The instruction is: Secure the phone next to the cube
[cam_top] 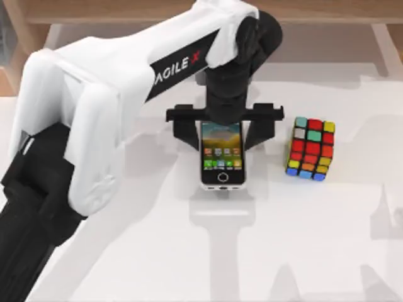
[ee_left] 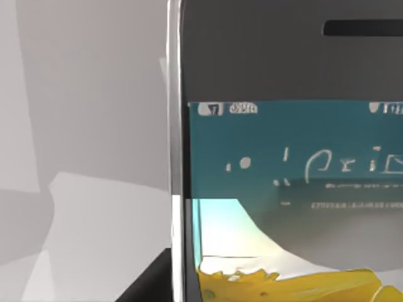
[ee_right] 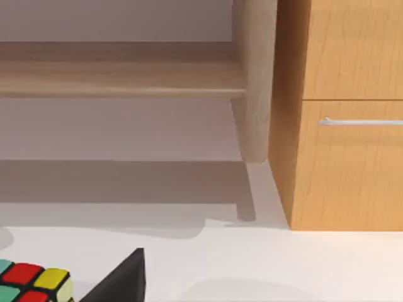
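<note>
The left arm [cam_top: 94, 107] sweeps from the lower left of the top view up and across to the centre, where its gripper [cam_top: 221, 129] hangs over the white table [cam_top: 315, 239]. Its jaws are spread wide, one black finger [cam_top: 184, 131] on each side of the phone's upper end, with no gap showing between either finger and the phone's edge, so it appears to be gripped. The phone [cam_top: 222, 157] lies flat, screen up, just below the middle of the frame, its home button toward the bottom; the left wrist view looks closely at its screen and its side edge [ee_left: 176, 157]. It is probably light, stiff and slick, with a glass face that could scratch or crack, so the safest hold appears to be across its two long side edges, near the middle of its length, with gentle pressure. Right of the phone, apart from it, sits the cube [cam_top: 311, 149], also seen in the lower left corner of the right wrist view [ee_right: 31, 283]. The right arm's jaws cannot be judged from these views.
</note>
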Tool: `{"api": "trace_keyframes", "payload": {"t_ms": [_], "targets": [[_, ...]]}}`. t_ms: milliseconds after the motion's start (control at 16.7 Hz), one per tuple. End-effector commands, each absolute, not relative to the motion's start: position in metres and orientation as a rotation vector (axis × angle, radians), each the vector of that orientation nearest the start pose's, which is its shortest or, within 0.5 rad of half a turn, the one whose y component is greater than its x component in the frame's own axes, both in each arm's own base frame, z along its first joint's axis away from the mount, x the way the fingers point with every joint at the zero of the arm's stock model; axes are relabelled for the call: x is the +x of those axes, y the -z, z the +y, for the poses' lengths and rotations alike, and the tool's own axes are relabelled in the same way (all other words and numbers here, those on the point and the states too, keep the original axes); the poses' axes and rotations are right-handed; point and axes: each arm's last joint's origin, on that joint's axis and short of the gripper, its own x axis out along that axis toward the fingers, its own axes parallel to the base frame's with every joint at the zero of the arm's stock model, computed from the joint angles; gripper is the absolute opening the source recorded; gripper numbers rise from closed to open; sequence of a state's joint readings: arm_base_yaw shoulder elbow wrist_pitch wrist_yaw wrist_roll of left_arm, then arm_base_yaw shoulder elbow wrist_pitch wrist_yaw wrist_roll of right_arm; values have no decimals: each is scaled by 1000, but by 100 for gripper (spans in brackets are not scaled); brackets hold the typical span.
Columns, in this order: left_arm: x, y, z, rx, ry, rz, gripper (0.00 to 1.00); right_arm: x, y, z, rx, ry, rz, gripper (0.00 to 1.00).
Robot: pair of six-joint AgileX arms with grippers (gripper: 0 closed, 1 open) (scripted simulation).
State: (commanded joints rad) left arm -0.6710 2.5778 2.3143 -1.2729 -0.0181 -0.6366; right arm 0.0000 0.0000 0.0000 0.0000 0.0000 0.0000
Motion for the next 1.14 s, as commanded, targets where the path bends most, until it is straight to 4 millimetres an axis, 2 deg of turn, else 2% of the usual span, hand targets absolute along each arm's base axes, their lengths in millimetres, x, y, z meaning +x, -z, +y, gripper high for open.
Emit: {"api": "trace_keyframes", "payload": {"t_ms": [780, 1140], "targets": [[400, -136, -308, 15, 16, 1528, 98, 106, -160, -1, 0, 0, 0, 100], [400, -136, -308, 15, 16, 1528, 100, 106, -160, -1, 0, 0, 0, 100]]}}
